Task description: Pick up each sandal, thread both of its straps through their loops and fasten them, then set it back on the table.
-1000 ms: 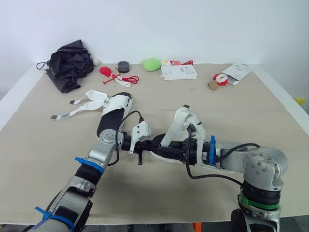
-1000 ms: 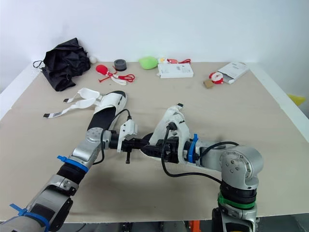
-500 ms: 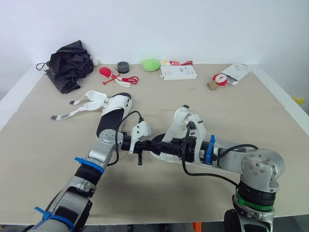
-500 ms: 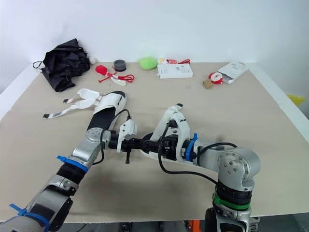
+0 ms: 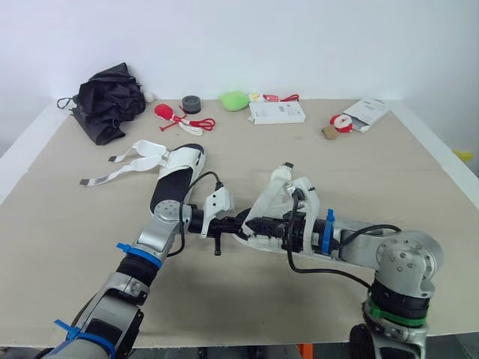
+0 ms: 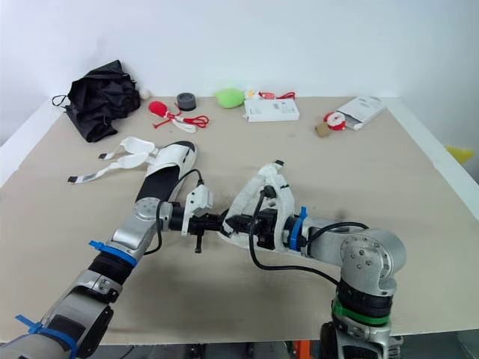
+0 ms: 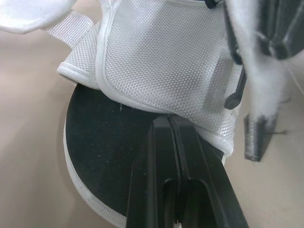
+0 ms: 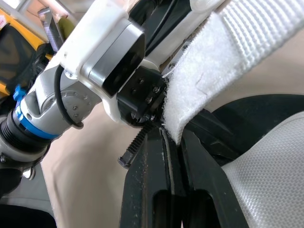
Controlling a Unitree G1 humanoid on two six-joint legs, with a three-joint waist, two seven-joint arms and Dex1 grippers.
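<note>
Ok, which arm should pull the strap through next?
Right. The right claw is shut on the strap, so it can probably pull without regrasping. The left claw sits shut at the mesh edge of the sandal, with no strap in it; better used for steadying.

Head pair above, wrists near sandal

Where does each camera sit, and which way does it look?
Left eye view: robot's head, looking forward and down over both arms at the white mesh sandal with black sole, beige table beneath.
Right eye view: its twin, sharing that scene.
Left wrist view: left wrist, looking along the shut left pincer onto the sandal's insole.
Right wrist view: right wrist, looking along the right pincer gripping a white fuzzy strap; left arm beyond.
All share the sandal.
</note>
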